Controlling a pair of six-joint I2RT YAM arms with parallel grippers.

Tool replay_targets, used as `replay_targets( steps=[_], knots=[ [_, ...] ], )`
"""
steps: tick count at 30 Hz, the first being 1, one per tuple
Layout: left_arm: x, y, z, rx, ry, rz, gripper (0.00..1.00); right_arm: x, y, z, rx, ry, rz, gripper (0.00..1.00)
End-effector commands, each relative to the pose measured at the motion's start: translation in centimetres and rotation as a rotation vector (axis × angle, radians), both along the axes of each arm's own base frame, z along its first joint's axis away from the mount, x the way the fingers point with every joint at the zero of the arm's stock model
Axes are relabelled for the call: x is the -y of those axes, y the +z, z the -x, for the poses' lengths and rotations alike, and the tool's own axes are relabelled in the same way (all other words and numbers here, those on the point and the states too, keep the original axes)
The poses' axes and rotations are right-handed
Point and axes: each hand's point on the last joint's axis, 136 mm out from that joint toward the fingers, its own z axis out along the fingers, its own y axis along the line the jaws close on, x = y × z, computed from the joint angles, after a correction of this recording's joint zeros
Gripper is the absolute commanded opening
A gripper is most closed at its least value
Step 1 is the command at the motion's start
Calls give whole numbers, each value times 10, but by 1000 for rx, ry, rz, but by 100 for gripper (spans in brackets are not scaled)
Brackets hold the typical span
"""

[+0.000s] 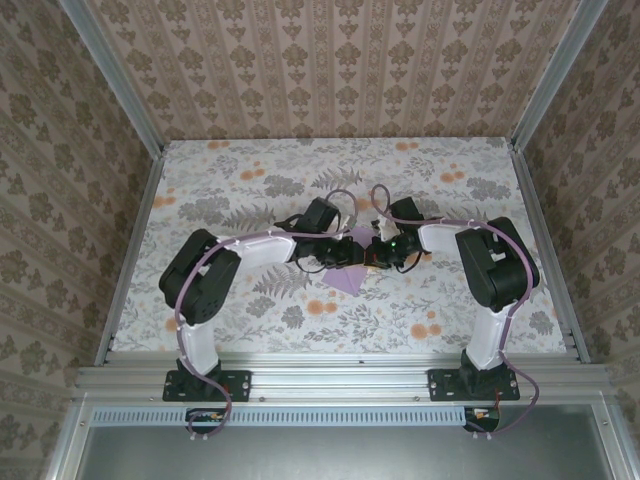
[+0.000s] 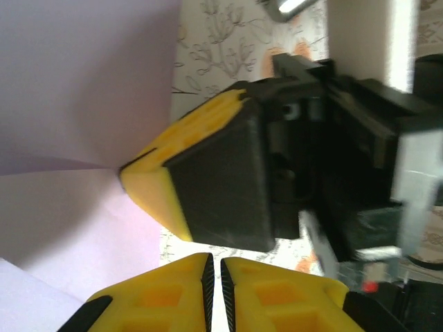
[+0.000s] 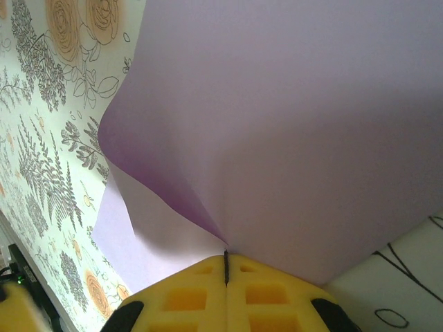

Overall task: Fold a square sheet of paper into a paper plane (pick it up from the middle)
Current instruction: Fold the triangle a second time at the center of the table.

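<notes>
Yellow pads (image 3: pixel 183 299) of the right hand (image 3: pixel 225 268), nearest the lens in that wrist's view, are pressed together on an edge of the square sheet of paper (image 3: pixel 291 124). It rises from the pinch in a broad lavender curve, one layer bowed out over a paler one beneath. Seen from the left wrist, the same hand bites the sheet where a shadowed crease line ends. Just beside it sits the left hand (image 2: pixel 213 273), its pads nearly together with a thin slit between them; whether paper runs through that slit cannot be told. From above, both arms meet over the middle of the tabletop (image 1: pixel 250 175). The sheet lies between and just in front of the two hands, a lavender corner pointing toward the arm bases.

The step in hand looks like an early fold, with no pointed dart formed yet. To do it well, the right hand should hold its pinch firm while the free layer is brought over slowly, so that the edges meet before any crease is pressed. A tug from either side could tear or skew such thin paper, and the two hands are close enough to knock each other.

Grey ferns and orange blossoms pattern the tabletop. Brown-and-cream damask wallpaper (image 1: pixel 330 60) lines three sides of the enclosure, and aluminium rails (image 1: pixel 340 372) frame it. Both arm bases are bolted along the near rail.
</notes>
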Motion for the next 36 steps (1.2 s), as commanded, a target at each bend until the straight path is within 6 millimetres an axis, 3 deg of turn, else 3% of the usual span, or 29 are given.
replay_targets(
  steps=[1, 15, 25, 32, 36],
  knots=[
    [-6, -20, -3, -3, -16, -58, 22, 10, -24, 14, -65, 7, 95, 1],
    [-17, -52, -15, -11, 6, -125, 22, 6, -20, 12, -57, 3, 84, 2],
    [-27, -77, -6, -52, 8, -158, 22, 8, 22, 3, 46, -43, 56, 14],
    [-29, -78, -4, -57, 8, -155, 21, -6, 44, 33, 27, -74, -100, 10],
    [-28, -78, -4, -59, 11, -144, 22, -22, 43, 54, -16, -87, -173, 7]
  ],
)
